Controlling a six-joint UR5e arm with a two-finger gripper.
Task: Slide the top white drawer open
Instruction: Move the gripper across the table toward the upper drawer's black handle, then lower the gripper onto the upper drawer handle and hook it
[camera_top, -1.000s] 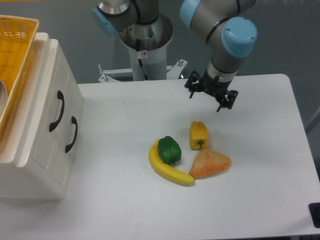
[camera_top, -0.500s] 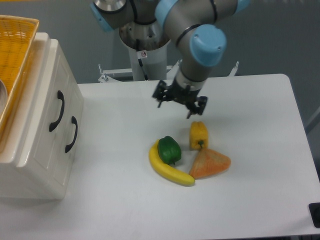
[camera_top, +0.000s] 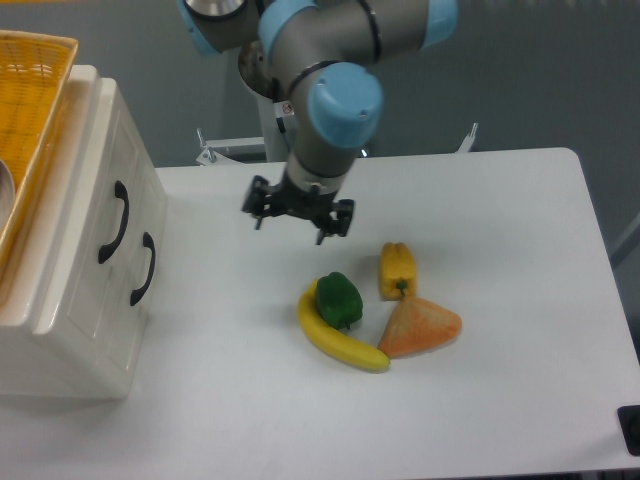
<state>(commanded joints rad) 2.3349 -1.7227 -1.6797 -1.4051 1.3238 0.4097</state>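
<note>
The white cabinet (camera_top: 60, 330) stands at the table's left edge, its front facing right. The top white drawer (camera_top: 100, 180) is shut flush with the front, and its curved black handle (camera_top: 113, 222) lies just up and left of the lower drawer's handle (camera_top: 143, 268). My gripper (camera_top: 294, 224) hangs over the table's middle, to the right of the cabinet and well apart from both handles. Its fingers (camera_top: 258, 217) point down, spread open, and hold nothing.
A yellow wicker basket (camera_top: 30, 95) sits on top of the cabinet. A green pepper (camera_top: 338, 299), a banana (camera_top: 335, 345), a yellow pepper (camera_top: 397, 268) and an orange wedge-shaped item (camera_top: 420, 327) lie grouped just below and right of the gripper.
The arm has swung left across the table, carrying the gripper from the back right to the middle, closer to the cabinet. The drawers and food have not moved.
</note>
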